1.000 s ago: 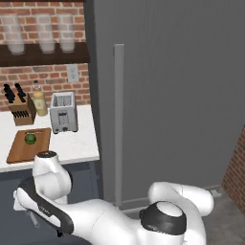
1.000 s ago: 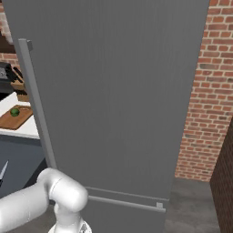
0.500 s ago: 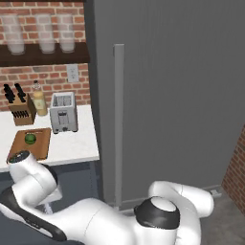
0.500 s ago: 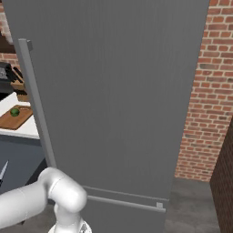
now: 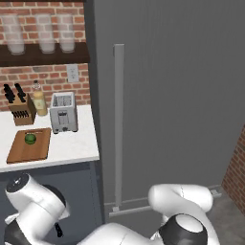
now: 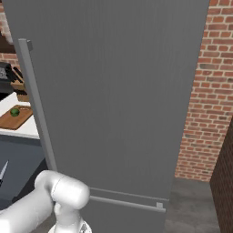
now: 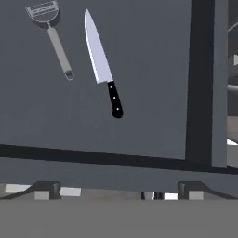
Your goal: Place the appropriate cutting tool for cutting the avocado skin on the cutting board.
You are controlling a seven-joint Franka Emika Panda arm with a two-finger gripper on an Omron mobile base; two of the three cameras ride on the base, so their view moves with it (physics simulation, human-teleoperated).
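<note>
The hand view looks down into a dark grey drawer (image 7: 139,125), where the small kitchen knife with a pointed silver blade and short black handle (image 7: 103,66) lies flat, just beside but apart from a silver Y-shaped peeler (image 7: 52,31). The two dark finger tips (image 7: 46,189) of the gripper (image 7: 118,190) stand spread wide at the bottom, holding nothing, with the knife well ahead of them. The left base view gives the white counter (image 5: 72,146): a flat rectangular brown wooden cutting board (image 5: 29,146) with the small round dark green avocado (image 5: 30,139) resting on it, a silver toaster (image 5: 63,113) behind the board, and a wooden knife block with black handles (image 5: 20,107). The right base view shows the board (image 6: 16,117) and avocado (image 6: 14,111) from the other side, beyond the tall grey refrigerator (image 6: 113,91). No writing is legible anywhere.
</note>
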